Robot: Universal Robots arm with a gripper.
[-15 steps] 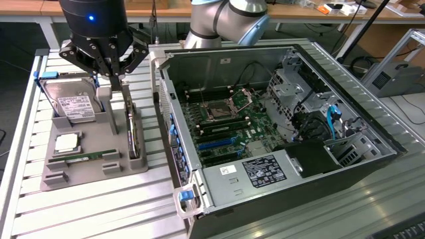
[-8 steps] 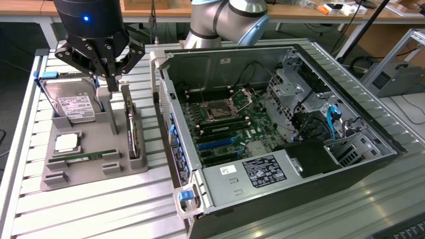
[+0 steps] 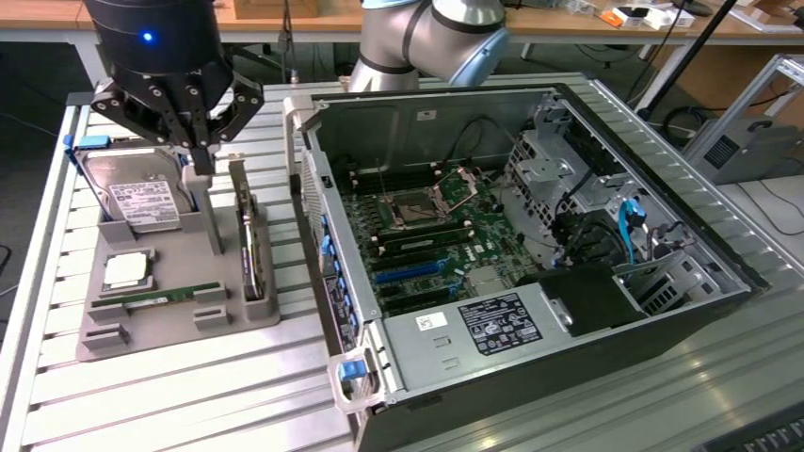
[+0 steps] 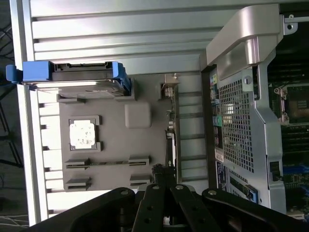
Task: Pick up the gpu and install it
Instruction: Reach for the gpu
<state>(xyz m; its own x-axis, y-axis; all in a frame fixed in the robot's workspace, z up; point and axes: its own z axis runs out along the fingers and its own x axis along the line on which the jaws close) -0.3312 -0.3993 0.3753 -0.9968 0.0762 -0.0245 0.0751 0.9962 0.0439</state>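
Open computer case beside a grey tray; the gpu stands on edge in the tray slot nearest the case. The gripper, jaws together and empty, hangs close above one end of the card. A clean pick likely needs the jaws parted and squared across its thin top edge.

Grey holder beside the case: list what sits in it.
In the grey holder: a hard drive, a processor chip, a memory stick and the gpu standing on edge. Its lower edge is hidden in the slot.
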